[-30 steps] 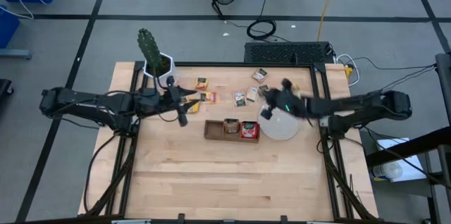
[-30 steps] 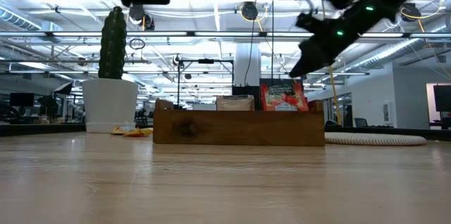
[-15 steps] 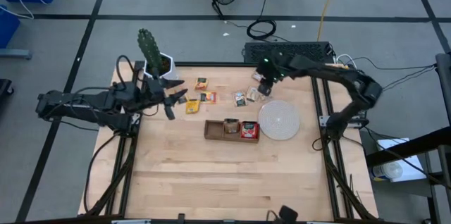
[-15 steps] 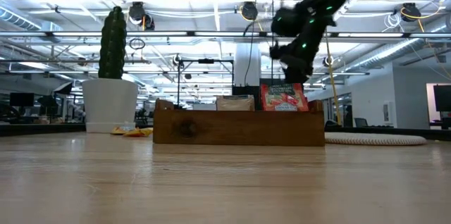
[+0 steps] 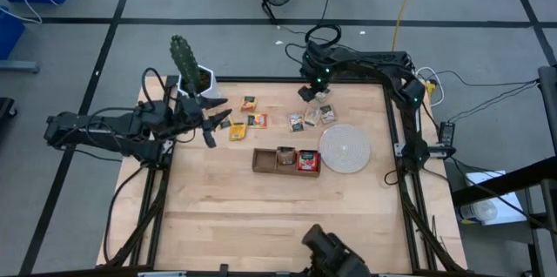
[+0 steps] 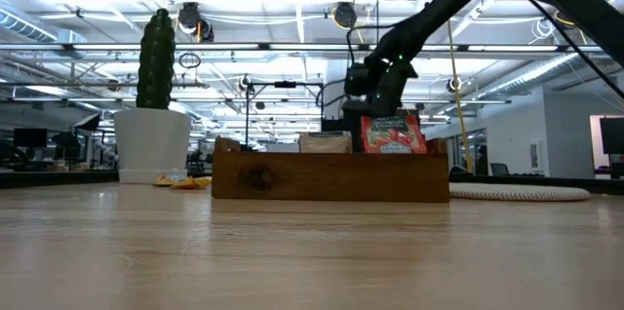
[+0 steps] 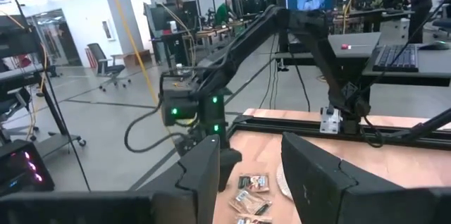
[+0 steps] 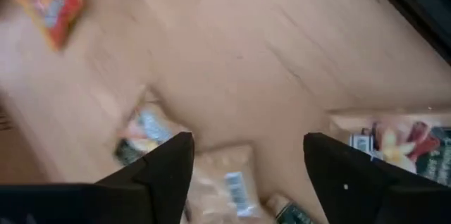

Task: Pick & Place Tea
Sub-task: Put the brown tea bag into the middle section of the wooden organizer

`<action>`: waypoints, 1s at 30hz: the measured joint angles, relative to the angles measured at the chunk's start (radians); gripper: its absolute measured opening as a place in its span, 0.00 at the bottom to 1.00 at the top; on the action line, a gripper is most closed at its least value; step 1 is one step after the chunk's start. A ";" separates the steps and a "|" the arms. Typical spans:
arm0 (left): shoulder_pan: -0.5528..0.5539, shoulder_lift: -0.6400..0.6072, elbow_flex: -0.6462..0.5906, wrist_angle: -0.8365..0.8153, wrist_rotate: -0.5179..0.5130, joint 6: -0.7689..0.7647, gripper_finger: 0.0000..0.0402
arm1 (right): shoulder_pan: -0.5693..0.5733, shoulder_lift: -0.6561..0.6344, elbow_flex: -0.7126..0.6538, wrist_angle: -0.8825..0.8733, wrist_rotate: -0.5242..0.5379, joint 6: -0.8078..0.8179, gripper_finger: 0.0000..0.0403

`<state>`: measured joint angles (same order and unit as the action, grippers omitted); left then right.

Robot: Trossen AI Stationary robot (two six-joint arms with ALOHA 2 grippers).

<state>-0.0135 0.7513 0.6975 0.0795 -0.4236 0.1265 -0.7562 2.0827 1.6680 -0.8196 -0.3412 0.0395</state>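
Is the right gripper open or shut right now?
Open. In the right wrist view the right gripper shows its two fingers set wide apart, nothing between them, above loose tea sachets on the table.

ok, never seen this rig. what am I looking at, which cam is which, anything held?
Two dark robot arms at a wooden table. One camera looks straight down, one sits at table height, and one rides on each wrist. On the table: a wooden tray with sachets inside, loose tea sachets, a round disc and a potted cactus. The right gripper hangs open over the loose sachets. The left gripper waits at the left edge, fingers apart. Neither holds anything.
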 joint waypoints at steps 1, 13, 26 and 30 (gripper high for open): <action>0.000 0.000 0.000 0.000 0.000 0.000 0.39 | -0.004 0.010 0.000 -0.001 0.018 -0.007 0.60; 0.000 0.000 0.000 -0.001 0.000 0.000 0.39 | -0.065 0.027 0.000 -0.065 0.030 -0.042 0.56; 0.000 0.000 0.000 -0.001 0.000 0.000 0.39 | -0.073 0.024 -0.008 -0.119 0.188 -0.076 0.46; 0.000 0.000 0.000 -0.001 0.000 0.000 0.39 | -0.046 0.000 -0.008 -0.086 0.189 -0.130 0.19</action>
<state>-0.0137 0.7513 0.6975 0.0788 -0.4236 0.1265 -0.8027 2.0825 1.6596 -0.9052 -0.1522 -0.0900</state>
